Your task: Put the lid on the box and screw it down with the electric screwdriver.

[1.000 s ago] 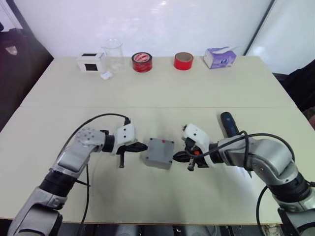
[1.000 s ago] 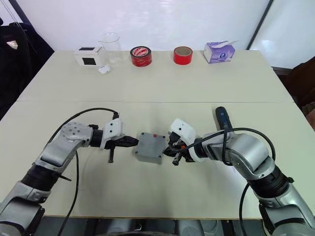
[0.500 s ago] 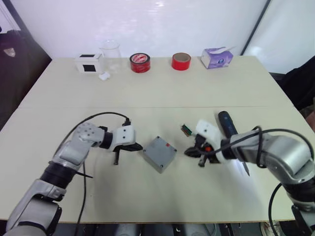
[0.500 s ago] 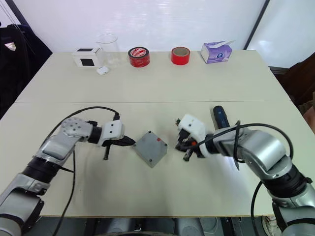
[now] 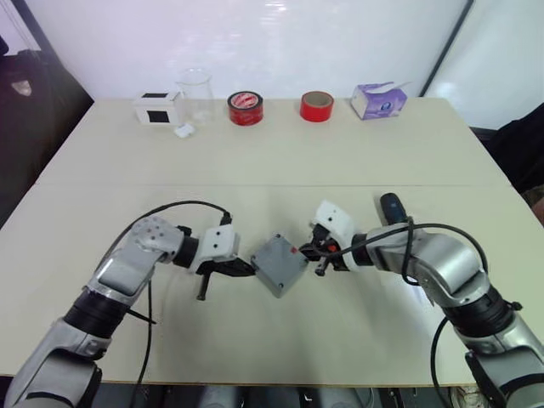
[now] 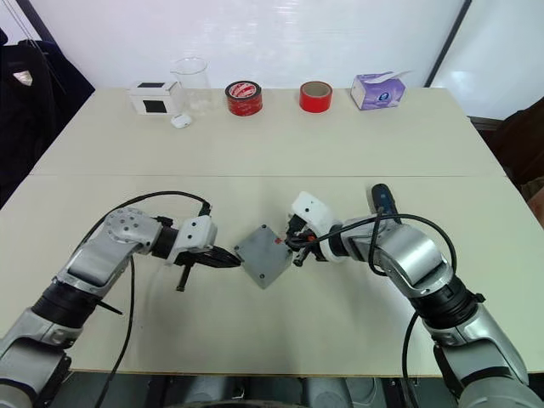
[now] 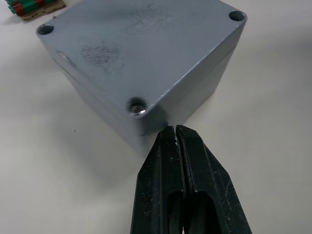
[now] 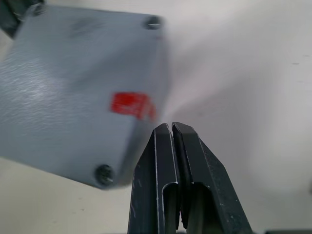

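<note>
On the table, head views: the box (image 5: 280,263) sat near the front middle of the beige table (image 5: 272,161), turned corner-on, with the lid (image 6: 263,252) resting flat on top of it
Head views, left arm: the left gripper (image 5: 246,270) lay low on the table, its tip right at the box's left corner
Head views, right arm: the right gripper (image 5: 306,252) reached in from the other side, its tip at the box's right corner, so the box sat between the two
Head views, tool: the electric screwdriver (image 5: 393,208) lay on the table behind the right forearm, partly hidden by it, apart from the box
Head views, far edge: a white box with a black square (image 5: 157,108), a clear beaker (image 5: 196,93), a red and black tape roll (image 5: 245,107), a red tape roll (image 5: 316,106) and a purple tissue pack (image 5: 379,99) stood in a row, well apart from the box
Left wrist view: the two black fingers (image 7: 163,185) were pressed together with nothing between them, tips touching or just off the box's near corner; the lid showed holes at its corners, one near hole holding a screw head
Right wrist view: the fingers (image 8: 192,180) were likewise clenched on nothing, tips just beside the box's edge, near a red mark (image 8: 129,104) on the grey top face; a screw head sat in the near corner
</note>
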`<state>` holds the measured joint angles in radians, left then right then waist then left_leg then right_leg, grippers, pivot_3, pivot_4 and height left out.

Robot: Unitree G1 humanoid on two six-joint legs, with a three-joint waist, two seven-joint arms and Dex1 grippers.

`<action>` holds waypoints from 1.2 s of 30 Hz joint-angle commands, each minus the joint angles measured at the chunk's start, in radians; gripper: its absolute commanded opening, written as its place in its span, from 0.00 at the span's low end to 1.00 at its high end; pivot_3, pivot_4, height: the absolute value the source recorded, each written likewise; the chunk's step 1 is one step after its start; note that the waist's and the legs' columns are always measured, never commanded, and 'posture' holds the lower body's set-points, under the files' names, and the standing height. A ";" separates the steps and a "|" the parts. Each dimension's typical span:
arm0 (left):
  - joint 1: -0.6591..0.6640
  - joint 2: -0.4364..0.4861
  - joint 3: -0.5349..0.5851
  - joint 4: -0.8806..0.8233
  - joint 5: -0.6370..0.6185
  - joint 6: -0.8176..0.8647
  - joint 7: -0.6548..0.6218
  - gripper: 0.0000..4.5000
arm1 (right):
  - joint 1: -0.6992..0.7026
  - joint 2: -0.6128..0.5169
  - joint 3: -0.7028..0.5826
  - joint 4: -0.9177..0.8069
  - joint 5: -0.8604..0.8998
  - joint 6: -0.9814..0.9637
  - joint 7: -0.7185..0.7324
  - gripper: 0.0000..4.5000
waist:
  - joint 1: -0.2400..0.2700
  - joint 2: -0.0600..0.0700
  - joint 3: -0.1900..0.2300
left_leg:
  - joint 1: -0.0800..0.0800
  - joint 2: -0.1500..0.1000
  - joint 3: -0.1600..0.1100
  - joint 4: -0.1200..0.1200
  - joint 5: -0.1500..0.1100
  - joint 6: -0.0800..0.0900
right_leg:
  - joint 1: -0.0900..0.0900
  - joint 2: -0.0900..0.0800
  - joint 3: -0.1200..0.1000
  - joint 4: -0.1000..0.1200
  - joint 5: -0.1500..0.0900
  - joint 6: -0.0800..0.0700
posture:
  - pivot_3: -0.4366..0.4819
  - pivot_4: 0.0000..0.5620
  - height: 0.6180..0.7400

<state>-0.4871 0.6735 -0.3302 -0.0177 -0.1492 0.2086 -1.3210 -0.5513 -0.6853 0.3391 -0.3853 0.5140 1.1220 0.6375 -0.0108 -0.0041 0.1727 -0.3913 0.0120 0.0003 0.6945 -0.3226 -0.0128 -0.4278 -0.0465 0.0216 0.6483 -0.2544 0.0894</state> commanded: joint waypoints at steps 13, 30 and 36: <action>-0.065 -0.032 0.000 -0.054 0.023 0.051 0.031 0.00 | 0.029 0.025 -0.046 -0.163 0.033 0.104 -0.005 0.01 | -0.002 0.000 0.000 | 0.000 0.000 0.000 0.000 0.000 0.000 | 0.000 0.001 0.000 0.000 0.000 0.000 | 0.48 0.27 0.99; -0.093 0.022 0.176 -0.195 -0.143 0.209 0.075 0.00 | 0.061 0.091 -0.252 0.084 -0.139 -0.301 -0.094 0.32 | -0.002 -0.001 0.000 | 0.000 0.000 0.000 0.001 0.000 0.000 | 0.000 0.001 0.000 0.001 0.000 0.000 | 0.48 0.27 0.99; -0.117 -0.001 0.165 -0.183 -0.130 0.183 0.116 0.00 | 0.052 0.126 -0.220 0.209 -0.184 -0.351 -0.078 0.67 | -0.003 -0.001 0.000 | 0.000 -0.001 0.000 0.001 0.000 0.000 | 0.000 0.001 0.000 0.001 0.000 0.000 | 0.48 0.27 0.99</action>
<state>-0.5887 0.6699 -0.1790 -0.1807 -0.2724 0.4054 -1.2177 -0.4838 -0.5652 0.1177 -0.1796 0.3386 0.7953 0.5533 -0.0140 -0.0048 0.1729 -0.3911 0.0112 0.0002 0.6953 -0.3226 -0.0128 -0.4276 -0.0457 0.0217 0.6491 -0.2543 0.0894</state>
